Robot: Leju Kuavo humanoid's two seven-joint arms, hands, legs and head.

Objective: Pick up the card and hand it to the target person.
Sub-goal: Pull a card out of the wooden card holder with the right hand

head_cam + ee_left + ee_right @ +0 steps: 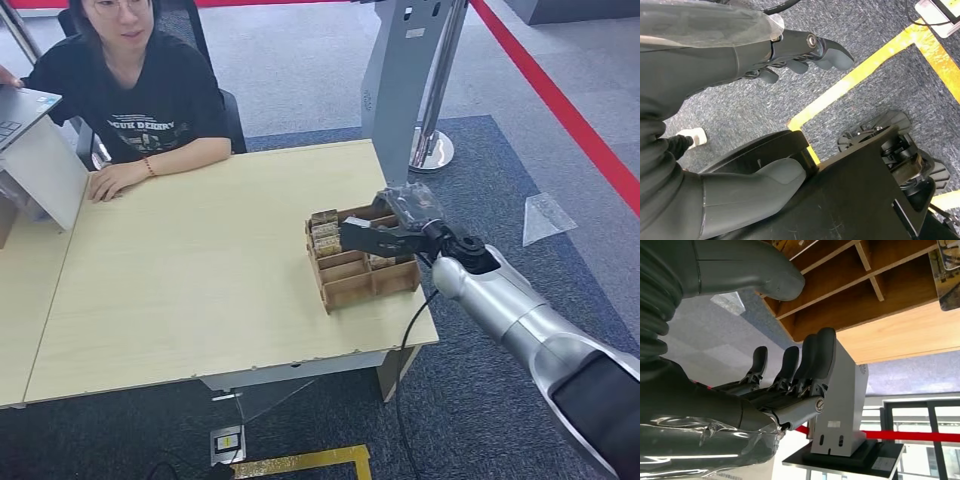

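Note:
Stacks of cards (324,232) stand on edge in the far-left compartments of a wooden divided tray (370,282) near the table's right end. My right hand (389,228) hovers over the tray's far side with its fingers stretched toward the cards and nothing in it. In the right wrist view the right hand (787,375) has its fingers straight and apart from the thumb, beside the tray (866,295), and a card (950,277) shows at the picture's edge. My left hand (753,55) hangs over the carpet, fingers loosely extended, holding nothing. The seated person (140,95) rests a hand (113,182) on the table's far-left side.
The light wooden table (189,280) stretches between the tray and the person. An open laptop (26,115) sits at the far left. A grey stand (400,80) rises behind the tray. Red tape (562,105) crosses the floor on the right, and a yellow line (302,462) runs below the table.

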